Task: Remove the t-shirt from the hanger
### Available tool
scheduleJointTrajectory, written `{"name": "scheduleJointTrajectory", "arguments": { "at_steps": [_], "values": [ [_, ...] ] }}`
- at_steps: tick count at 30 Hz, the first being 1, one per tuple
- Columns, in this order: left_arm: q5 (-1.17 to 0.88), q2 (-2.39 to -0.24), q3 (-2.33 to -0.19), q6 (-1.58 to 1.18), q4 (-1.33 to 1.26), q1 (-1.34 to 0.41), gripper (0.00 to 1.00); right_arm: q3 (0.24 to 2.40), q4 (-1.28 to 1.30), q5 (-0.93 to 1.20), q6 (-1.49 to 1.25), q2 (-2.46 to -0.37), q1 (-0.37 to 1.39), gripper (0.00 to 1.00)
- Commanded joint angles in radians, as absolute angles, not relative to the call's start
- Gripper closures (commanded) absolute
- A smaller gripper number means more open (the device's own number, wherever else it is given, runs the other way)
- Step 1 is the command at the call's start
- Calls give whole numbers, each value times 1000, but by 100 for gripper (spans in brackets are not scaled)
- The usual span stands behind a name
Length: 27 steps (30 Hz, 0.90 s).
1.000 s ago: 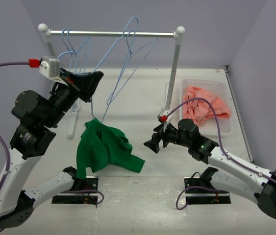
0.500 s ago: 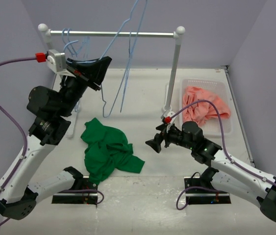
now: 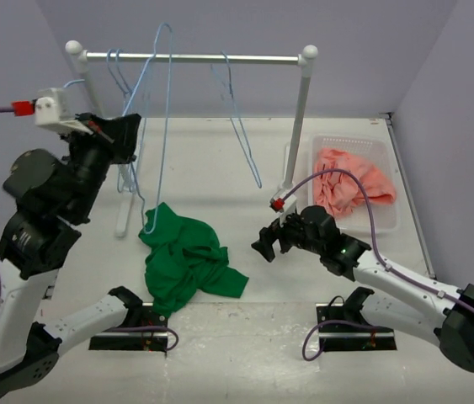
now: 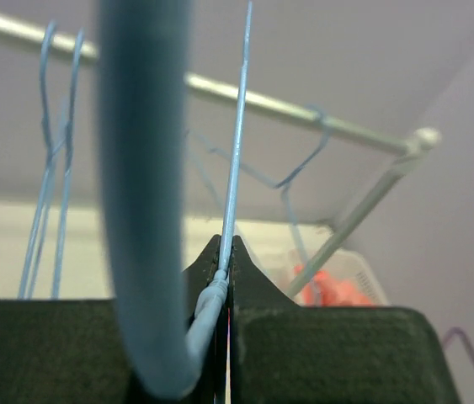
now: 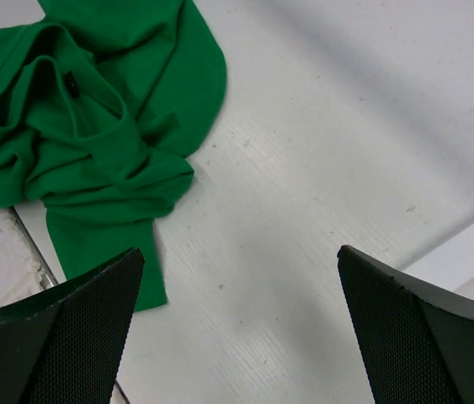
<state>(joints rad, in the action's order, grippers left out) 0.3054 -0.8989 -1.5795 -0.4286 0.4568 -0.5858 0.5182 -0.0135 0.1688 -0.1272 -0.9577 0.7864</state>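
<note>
The left end effector (image 3: 129, 133) is raised beside the left post of the clothes rail (image 3: 220, 58), clenched on a thin light-blue wire hanger (image 4: 238, 126). The hanger's wire runs from above the rail down to the far edge of the dark-green t-shirt (image 3: 184, 261); whether they touch cannot be told. The t-shirt lies crumpled on the white worktop (image 3: 245, 168) between the two arms, off the hanger. The right end effector (image 3: 263, 244) hovers low, just right of the t-shirt, released with its jaws spread wide. More blue hangers (image 3: 238, 118) hang on the rail. A salmon-pink cloth (image 3: 350, 185) sits in a clear basket (image 3: 350, 141) at right.
</note>
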Motion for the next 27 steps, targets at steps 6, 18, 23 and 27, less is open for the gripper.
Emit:
{"name": "scheduleJointTrajectory", "arguments": {
  "at_steps": [6,18,23,27],
  "values": [
    [515,-1063,-1598,-433,729,-588,100,583,-17,140,-130,-1019,790,1],
    [405,-988,-1431,-362,664,-589,100,618,-3,127,-95,-1084,788,1],
    [405,-940,-1417,-390,712,-589,100,626,-3,138,-94,-1095,788,1],
    [434,-933,-1422,-406,759,-589,100,624,-3,135,-98,-1075,790,1]
  ]
}}
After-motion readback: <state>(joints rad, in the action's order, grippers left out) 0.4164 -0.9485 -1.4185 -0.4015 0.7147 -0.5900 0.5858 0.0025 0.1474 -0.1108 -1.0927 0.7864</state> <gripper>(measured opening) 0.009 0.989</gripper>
